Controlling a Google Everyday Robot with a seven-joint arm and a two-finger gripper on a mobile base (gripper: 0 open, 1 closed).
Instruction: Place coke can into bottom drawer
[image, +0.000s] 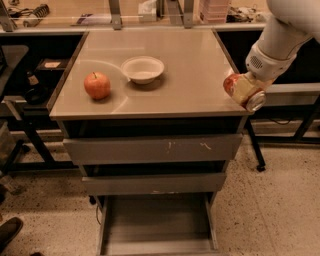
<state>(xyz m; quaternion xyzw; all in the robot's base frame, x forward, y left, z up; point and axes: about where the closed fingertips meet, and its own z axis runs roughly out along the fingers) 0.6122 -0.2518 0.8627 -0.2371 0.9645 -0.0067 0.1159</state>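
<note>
Coke can (230, 84) is found at the right edge of the grey cabinet (150, 149), and the rest is taken in order of size. The cabinet's flat tan top (190, 85) is seen from above and in front. Below it the scratched top drawer front and the plain middle drawer front (155, 183) are shut. The bottom drawer (157, 225) is pulled right out over the speckled floor (280, 200), its flat grey bed and low sides laid open to view. The white arm (280, 35) is brought in from the upper right corner.

On the top, a white bowl (143, 68) is set near the middle, and a red-orange apple (97, 85) is placed just to its left and nearer the front.

The gripper (245, 91) is positioned at the top's right edge, clamped across the middle of the coke can. The can is held tilted, partly out past the edge. Its red side is turned toward the bowl and its shiny silver end is pointed down and outward. The lettering is covered by a pale finger.
</note>
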